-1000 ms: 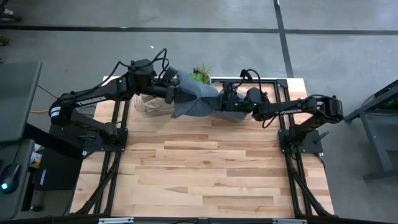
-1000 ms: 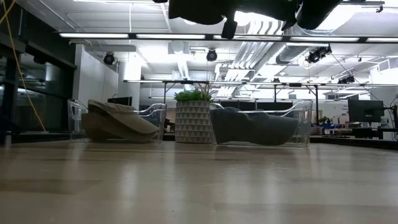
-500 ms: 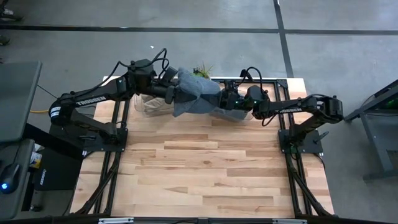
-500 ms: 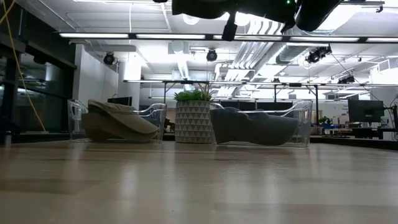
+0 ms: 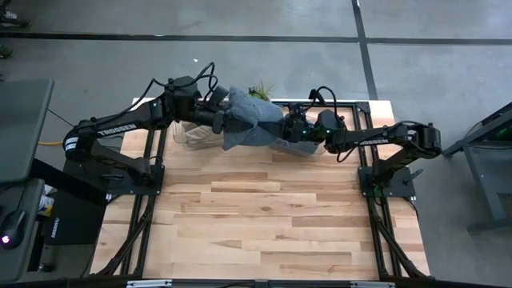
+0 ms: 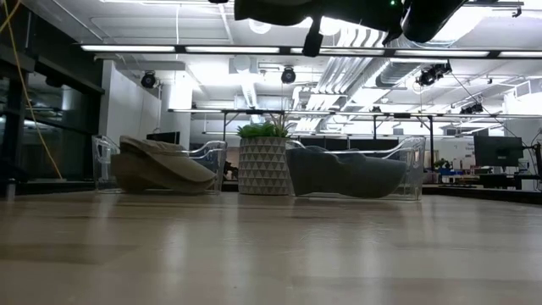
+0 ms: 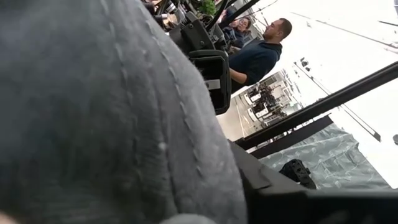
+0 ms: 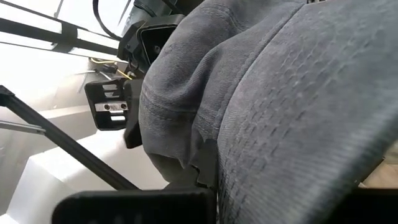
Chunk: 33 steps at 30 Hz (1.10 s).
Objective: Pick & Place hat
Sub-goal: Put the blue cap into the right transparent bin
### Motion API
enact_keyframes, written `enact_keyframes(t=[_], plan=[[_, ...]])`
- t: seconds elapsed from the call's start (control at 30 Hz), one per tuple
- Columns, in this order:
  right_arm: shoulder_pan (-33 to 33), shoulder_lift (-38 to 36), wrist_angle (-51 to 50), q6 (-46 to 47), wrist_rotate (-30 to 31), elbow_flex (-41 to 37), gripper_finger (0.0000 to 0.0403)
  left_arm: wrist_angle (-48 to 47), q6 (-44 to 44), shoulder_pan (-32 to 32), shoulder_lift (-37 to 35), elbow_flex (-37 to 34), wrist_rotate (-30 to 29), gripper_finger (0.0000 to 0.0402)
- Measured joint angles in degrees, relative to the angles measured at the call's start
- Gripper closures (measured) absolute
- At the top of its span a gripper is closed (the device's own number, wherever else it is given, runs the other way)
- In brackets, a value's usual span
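1. In the high view's upper centre, the grey hat (image 5: 252,126) hangs in the air between the left gripper (image 5: 226,122) and the right gripper (image 5: 290,130), one at each end of it. Cloth fills much of both wrist views; the right fingers are shut on it, but I cannot tell whether the left ones are clamped on it or slack.
2. My judgement: the hat is being handed from the left gripper to the right, so the left should let go and draw away while the right holds still, keeping the fabric neither stretched nor sagging onto the plant pot (image 6: 265,166) below.
3. In the low view, a clear bin (image 6: 412,152) right of centre holds dark grey hats (image 6: 347,174).
4. Left of centre, a second clear bin (image 6: 103,157) holds a tan hat (image 6: 161,169).
5. The pot stands between the two bins.
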Motion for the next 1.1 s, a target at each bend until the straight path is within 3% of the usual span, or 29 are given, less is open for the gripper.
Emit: enact_keyframes(t=[0.33,0.5,0.63,1.1], plan=[[0.0,0.0,-0.2,-0.2,0.3,0.0,0.0398,0.1,-1.1,0.0,0.0,0.0,-0.1,0.0170],[0.0,0.0,-0.6,-0.8,0.8,0.0,0.0399,-0.6,-1.2,0.0,-0.7,0.0,-2.4,0.0101],[-0.4,0.0,-1.2,-1.1,0.9,0.0,0.0399,-3.1,0.3,0.0,-3.0,0.0,-6.9,0.0082],[-0.5,0.0,-1.7,-1.3,1.6,0.0,0.0399,-16.3,1.5,0.0,-7.6,0.0,-18.3,0.0079]])
